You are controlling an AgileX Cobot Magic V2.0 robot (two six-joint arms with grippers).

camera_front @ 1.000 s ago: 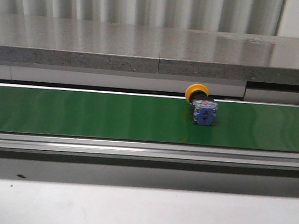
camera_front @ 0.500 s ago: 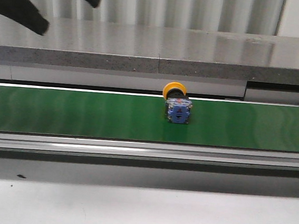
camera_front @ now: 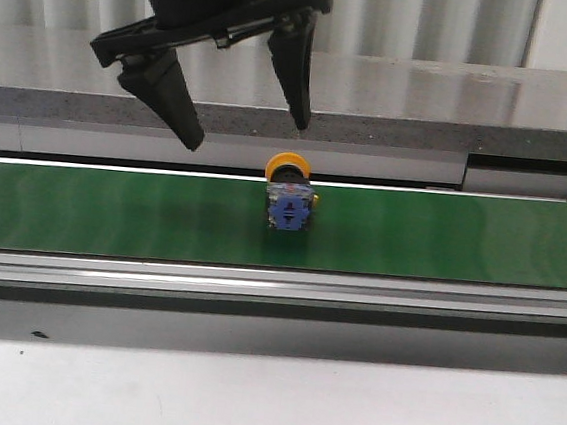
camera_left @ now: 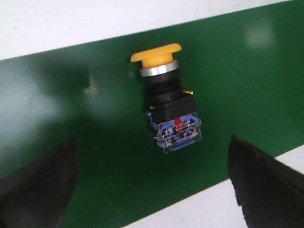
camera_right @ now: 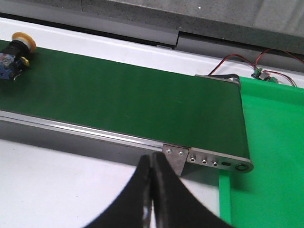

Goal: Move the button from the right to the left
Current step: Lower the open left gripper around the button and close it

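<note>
The button (camera_front: 289, 195) lies on its side on the green conveyor belt (camera_front: 113, 211), yellow cap toward the far edge, blue base toward me. It also shows in the left wrist view (camera_left: 166, 102) and far off in the right wrist view (camera_right: 16, 50). My left gripper (camera_front: 243, 133) hangs open above the belt, just above and left of the button, not touching it. In the left wrist view its fingers (camera_left: 38, 185) stand wide apart on either side below the button. My right gripper (camera_right: 153, 164) is shut and empty, over the white table near the belt's right end.
A grey stone ledge (camera_front: 374, 106) runs behind the belt. The belt's metal frame (camera_front: 276, 292) runs along the front, with white table (camera_front: 265, 402) before it. A bright green tray (camera_right: 270, 156) and loose wires (camera_right: 247, 64) lie past the belt's right end.
The button has travelled left along the belt. My left gripper has come down from the upper left corner to just above the button, jaws open.
</note>
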